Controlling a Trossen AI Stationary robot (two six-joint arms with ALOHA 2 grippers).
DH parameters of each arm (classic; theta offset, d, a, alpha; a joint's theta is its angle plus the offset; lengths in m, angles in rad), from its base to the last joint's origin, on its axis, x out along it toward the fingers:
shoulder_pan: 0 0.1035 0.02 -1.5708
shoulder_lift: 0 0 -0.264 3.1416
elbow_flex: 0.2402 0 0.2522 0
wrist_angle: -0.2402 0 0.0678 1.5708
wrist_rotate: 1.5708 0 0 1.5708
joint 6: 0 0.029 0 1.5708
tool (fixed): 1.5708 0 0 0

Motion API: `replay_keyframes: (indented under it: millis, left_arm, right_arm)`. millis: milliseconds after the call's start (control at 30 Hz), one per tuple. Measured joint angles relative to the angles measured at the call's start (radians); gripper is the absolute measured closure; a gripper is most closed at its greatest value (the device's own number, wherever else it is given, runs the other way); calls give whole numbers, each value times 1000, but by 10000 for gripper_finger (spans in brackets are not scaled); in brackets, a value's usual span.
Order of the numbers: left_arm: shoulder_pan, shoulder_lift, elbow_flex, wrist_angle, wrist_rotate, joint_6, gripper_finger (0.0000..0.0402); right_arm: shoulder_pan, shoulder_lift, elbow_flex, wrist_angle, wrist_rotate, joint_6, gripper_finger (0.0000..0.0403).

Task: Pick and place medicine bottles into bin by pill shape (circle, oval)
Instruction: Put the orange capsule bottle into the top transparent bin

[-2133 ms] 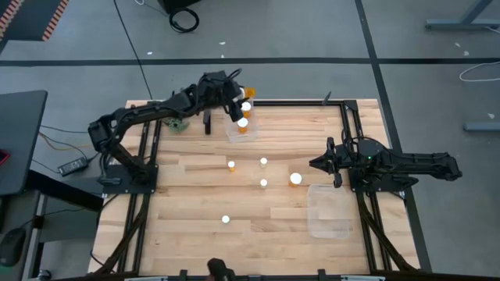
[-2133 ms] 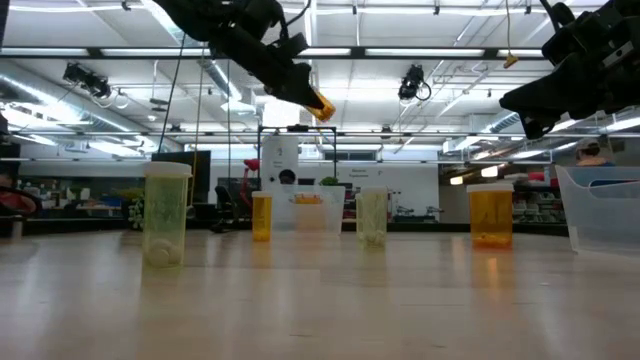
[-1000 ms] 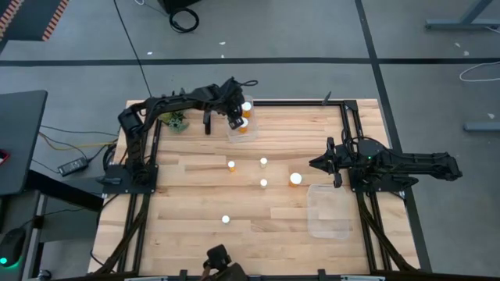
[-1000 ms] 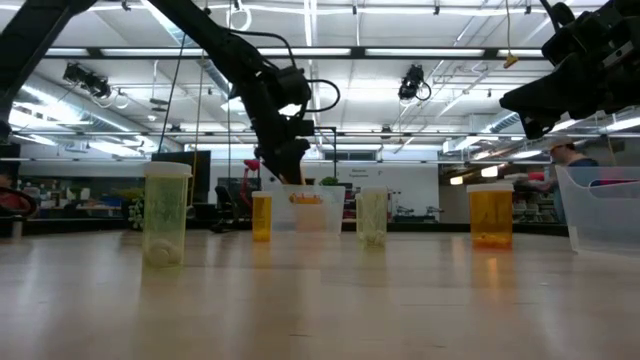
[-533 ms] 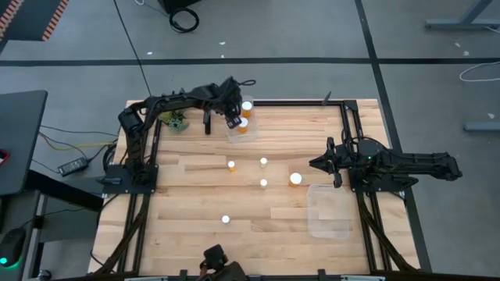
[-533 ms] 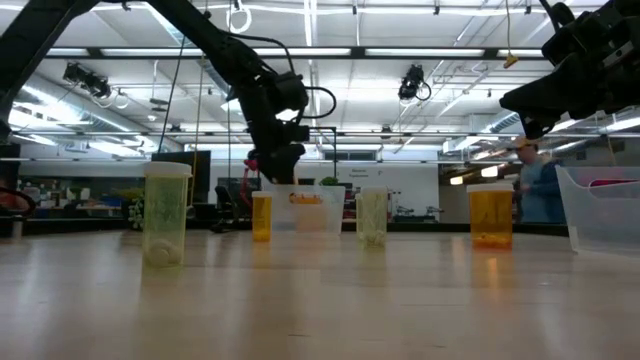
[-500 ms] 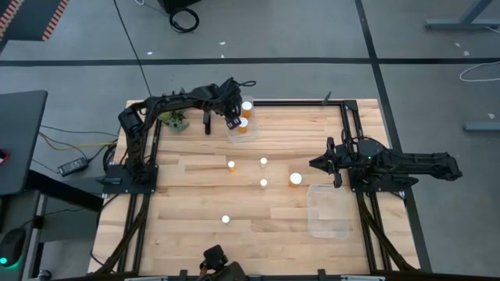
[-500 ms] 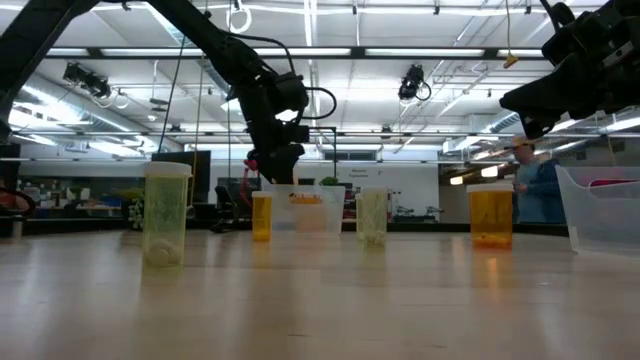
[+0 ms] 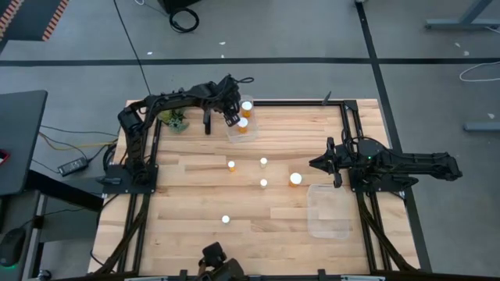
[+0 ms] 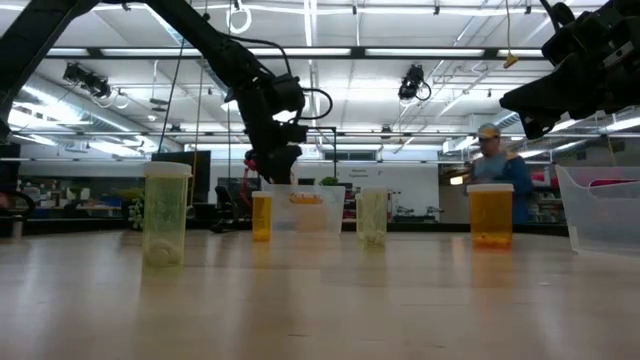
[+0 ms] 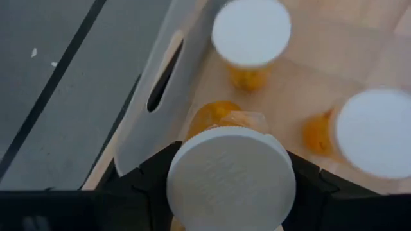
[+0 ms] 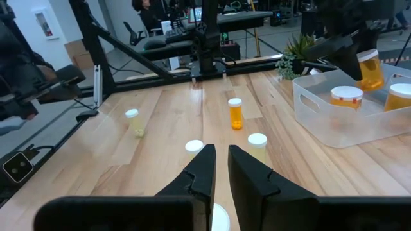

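My left gripper (image 9: pixel 231 117) is shut on an orange medicine bottle with a white cap (image 11: pixel 230 181). It holds it over the clear bin (image 9: pixel 238 134) at the table's far edge. Two more bottles (image 9: pixel 247 105) (image 9: pixel 242 122) stand in that bin. Several bottles stand upright on the wood mid-table, among them a wide one (image 9: pixel 295 179) and narrow ones (image 9: pixel 231 165) (image 9: pixel 263 183) (image 9: pixel 225 219). My right gripper (image 9: pixel 323 163) is shut and empty, above the table's right side. In its wrist view the held bottle (image 12: pixel 370 66) hangs over the bin (image 12: pixel 334 119). My left gripper pinches the bottle between its two fingers (image 11: pixel 144 183) at the cap end (image 11: pixel 192 138), one finger on each side. The cap faces back toward the wrist and the orange body (image 11: pixel 215 115) points away, down into the bin. The bottle is lifted clear, roughly upright above the bin's floor.
A second clear bin (image 9: pixel 328 211) lies at the near right. A small green plant (image 9: pixel 178 122) stands at the far left corner. A black frame (image 9: pixel 355 140) runs along the table's sides. A person (image 10: pixel 495 165) stands in the room beyond the table.
My left gripper has come down from high above the far edge to the clear bin's opening, still shut on the bottle. Over the last half second it has barely moved. The person beyond the table has walked across the low view.
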Motion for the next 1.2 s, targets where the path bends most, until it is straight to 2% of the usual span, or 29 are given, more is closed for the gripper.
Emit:
replay_keyframes:
  millis: [200, 567, 1000, 1200]
  left_arm:
    - [-16, 0, 0, -6, 1, 71, 195]
    - [-34, 0, 0, -16, -25, 325, 194]
    - [-26, 1, 4, 1, -36, 316, 194]
    - [-14, 66, 110, -63, -51, 314, 194]
  right_arm:
    - [0, 0, 0, 0, 0, 0, 354]
    - [0, 0, 0, 0, 0, 0, 354]
    - [0, 0, 0, 0, 0, 0, 354]
    - [0, 0, 0, 0, 0, 0, 354]
